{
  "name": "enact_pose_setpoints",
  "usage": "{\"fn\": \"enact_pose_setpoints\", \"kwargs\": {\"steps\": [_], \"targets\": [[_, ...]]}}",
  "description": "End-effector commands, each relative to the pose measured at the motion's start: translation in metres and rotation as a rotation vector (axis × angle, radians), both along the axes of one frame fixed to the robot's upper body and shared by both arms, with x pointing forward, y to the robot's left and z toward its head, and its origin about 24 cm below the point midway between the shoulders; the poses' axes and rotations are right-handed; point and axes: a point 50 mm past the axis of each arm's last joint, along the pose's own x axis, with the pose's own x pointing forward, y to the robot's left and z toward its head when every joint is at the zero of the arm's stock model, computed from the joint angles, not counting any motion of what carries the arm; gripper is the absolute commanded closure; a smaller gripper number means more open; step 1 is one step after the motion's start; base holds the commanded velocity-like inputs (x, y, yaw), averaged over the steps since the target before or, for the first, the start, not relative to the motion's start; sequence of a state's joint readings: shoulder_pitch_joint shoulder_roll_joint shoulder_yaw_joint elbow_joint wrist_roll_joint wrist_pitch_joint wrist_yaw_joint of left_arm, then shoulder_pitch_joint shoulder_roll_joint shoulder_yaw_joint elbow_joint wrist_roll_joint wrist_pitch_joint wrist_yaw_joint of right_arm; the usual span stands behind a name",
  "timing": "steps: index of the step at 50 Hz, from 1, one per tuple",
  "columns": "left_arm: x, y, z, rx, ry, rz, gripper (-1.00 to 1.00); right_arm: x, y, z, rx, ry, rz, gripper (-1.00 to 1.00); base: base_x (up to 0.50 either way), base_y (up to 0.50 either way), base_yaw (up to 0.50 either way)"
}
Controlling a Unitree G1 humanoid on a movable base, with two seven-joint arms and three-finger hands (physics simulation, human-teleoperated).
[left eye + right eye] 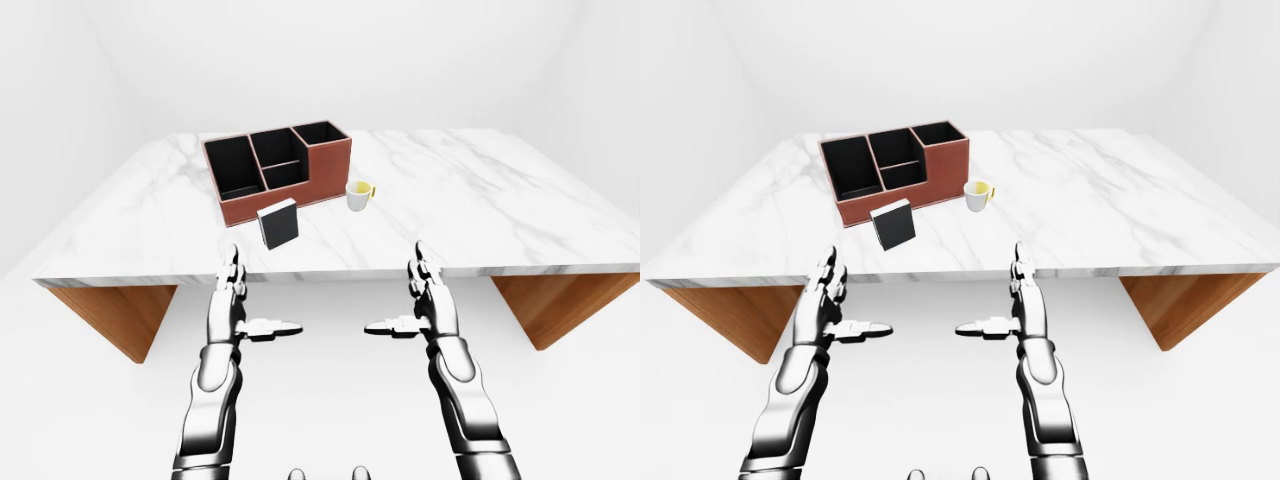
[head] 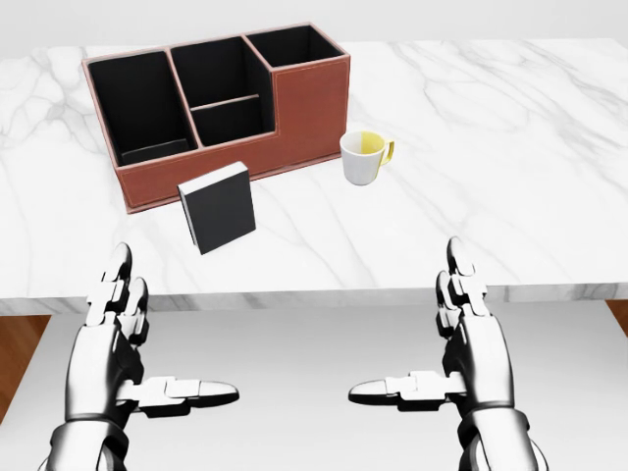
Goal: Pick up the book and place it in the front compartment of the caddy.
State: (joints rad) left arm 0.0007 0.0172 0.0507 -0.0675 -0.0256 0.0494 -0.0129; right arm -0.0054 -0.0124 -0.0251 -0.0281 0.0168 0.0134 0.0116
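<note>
White marble table [image 1: 480, 200] on wood-brown supports, reddish-brown caddy [image 2: 304, 108] with black compartments standing on it, black book [image 2: 218, 207] upright just below the caddy's near wall in head view, white mug [image 2: 363, 158] with yellow inside just right of the caddy

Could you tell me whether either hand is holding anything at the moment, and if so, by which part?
Nothing is held. The left hand and right hand are both open, short of the table edge; the book stands untouched beside the caddy.
</note>
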Motion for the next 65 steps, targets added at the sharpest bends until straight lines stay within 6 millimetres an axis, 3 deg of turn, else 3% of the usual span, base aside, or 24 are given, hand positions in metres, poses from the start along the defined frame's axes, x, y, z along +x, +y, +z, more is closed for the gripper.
{"fn": "enact_pose_setpoints", "kwargs": {"steps": [1, 9, 17, 24, 27, 32, 37, 44, 52, 65], "targets": [[0.001, -0.003, 0.001, -0.011, 0.001, 0.018, -1.0, 0.005, -0.002, -0.005, -0.007, 0.033, 0.007, -1.0, 0.0, 0.0, 0.0], [0.003, 0.0, 0.003, -0.022, -0.004, 0.024, -1.0, 0.004, -0.004, -0.004, -0.013, 0.033, 0.007, -1.0, 0.0, 0.0, 0.0], [0.0, 0.007, 0.015, -0.043, -0.041, 0.043, -1.0, -0.008, 0.0, 0.013, -0.035, -0.011, 0.016, -1.0, 0.0, 0.0, 0.0], [-0.019, 0.016, 0.047, -0.099, -0.188, 0.05, -1.0, -0.018, 0.004, 0.029, -0.06, -0.082, 0.022, -1.0, 0.0, 0.0, 0.0], [-0.034, 0.026, 0.074, -0.149, -0.316, 0.077, -1.0, -0.026, 0.007, 0.04, -0.07, -0.131, 0.03, -1.0, 0.0, 0.0, 0.0], [-0.057, 0.046, 0.11, -0.217, -0.501, 0.125, -1.0, -0.025, 0.008, 0.038, -0.078, -0.122, 0.032, -1.0, 0.0, 0.0, 0.0], [-0.068, 0.06, 0.129, -0.259, -0.604, 0.175, -1.0, -0.027, 0.008, 0.04, -0.08, -0.131, 0.032, -1.0, 0.0, 0.0, 0.0], [-0.069, 0.066, 0.133, -0.281, -0.626, 0.196, -1.0, -0.032, 0.009, 0.049, -0.074, -0.167, 0.037, -1.0, 0.0, 0.0, 0.0], [-0.067, 0.066, 0.132, -0.283, -0.619, 0.197, -1.0, -0.056, 0.02, 0.082, -0.108, -0.309, 0.054, -1.0, 0.0, 0.0, 0.0], [-0.069, 0.067, 0.134, -0.286, -0.631, 0.202, -1.0, -0.06, 0.023, 0.088, -0.133, -0.339, 0.055, -1.0, 0.0, 0.0, 0.0]]}}
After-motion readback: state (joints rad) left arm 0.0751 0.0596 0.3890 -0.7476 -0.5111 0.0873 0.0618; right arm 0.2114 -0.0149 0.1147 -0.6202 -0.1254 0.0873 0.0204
